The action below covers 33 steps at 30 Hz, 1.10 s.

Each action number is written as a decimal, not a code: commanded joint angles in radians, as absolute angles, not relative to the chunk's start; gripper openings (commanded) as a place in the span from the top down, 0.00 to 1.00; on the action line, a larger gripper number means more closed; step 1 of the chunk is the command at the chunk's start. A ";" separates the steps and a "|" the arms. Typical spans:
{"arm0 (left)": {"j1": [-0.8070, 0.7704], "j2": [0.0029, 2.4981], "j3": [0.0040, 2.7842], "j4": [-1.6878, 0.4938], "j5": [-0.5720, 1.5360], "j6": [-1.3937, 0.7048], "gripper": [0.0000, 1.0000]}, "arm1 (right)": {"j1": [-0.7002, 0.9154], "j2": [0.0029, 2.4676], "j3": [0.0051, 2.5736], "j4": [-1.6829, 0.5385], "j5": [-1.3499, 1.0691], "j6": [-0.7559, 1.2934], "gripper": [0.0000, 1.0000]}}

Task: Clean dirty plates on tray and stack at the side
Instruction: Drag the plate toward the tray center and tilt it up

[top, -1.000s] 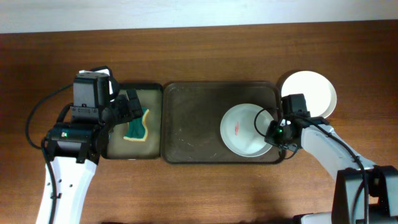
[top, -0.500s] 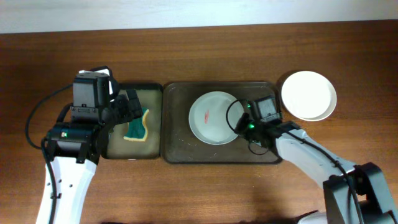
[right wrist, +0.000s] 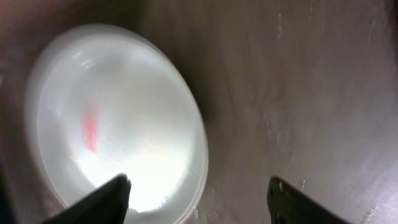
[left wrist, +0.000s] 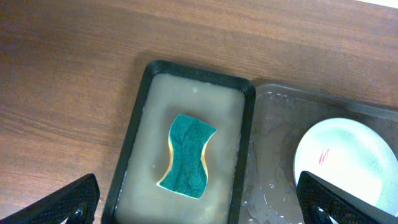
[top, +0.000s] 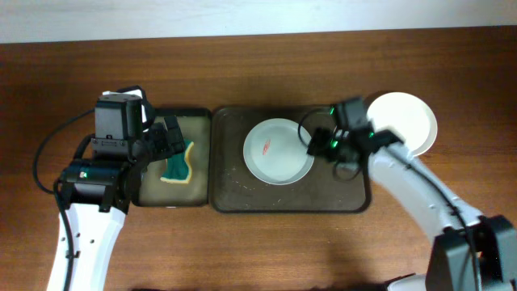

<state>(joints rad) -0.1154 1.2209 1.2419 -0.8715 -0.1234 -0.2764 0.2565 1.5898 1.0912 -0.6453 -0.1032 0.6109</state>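
Note:
A white dirty plate [top: 279, 151] with a red smear at its centre lies flat in the middle of the large dark tray [top: 234, 190]. My right gripper [top: 319, 144] hovers open at the plate's right rim. In the right wrist view the plate [right wrist: 118, 118] has one finger over it, the other finger is over the wet tray [right wrist: 298, 93], and the right gripper [right wrist: 199, 199] holds nothing. A second white plate [top: 408, 121] rests on the table right of the tray. My left gripper [top: 166, 141] stands wide open above the sponge tray; the left wrist view also shows this gripper [left wrist: 196, 205] empty.
A green-yellow sponge [top: 179, 163] lies in the smaller dark tray [top: 202, 117], which holds murky water and sits against the big tray's left side. The left wrist view shows the sponge [left wrist: 188, 155], that tray's rim [left wrist: 140, 124] and the plate [left wrist: 345, 162].
The right gripper carried the smeared plate leftward from the tray's right end to its middle, then opened and let it go. The left arm stayed still.

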 commanded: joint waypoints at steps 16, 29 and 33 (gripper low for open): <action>-0.114 1.209 1.249 -0.870 -0.120 -0.276 0.01 | 0.255 1.642 1.070 -0.640 -0.092 0.472 0.67; -0.115 1.209 1.249 -0.870 -0.120 -0.276 0.01 | 0.257 1.802 1.005 -0.416 -0.163 0.449 0.78; -0.115 1.209 1.249 -0.870 -0.120 -0.276 0.01 | 0.257 1.802 1.005 -0.394 -0.199 0.449 0.79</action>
<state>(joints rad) -0.1154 1.2209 1.2419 -0.8719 -0.1230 -0.2764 0.2508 1.7966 1.0134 -0.4084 -0.1684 0.4606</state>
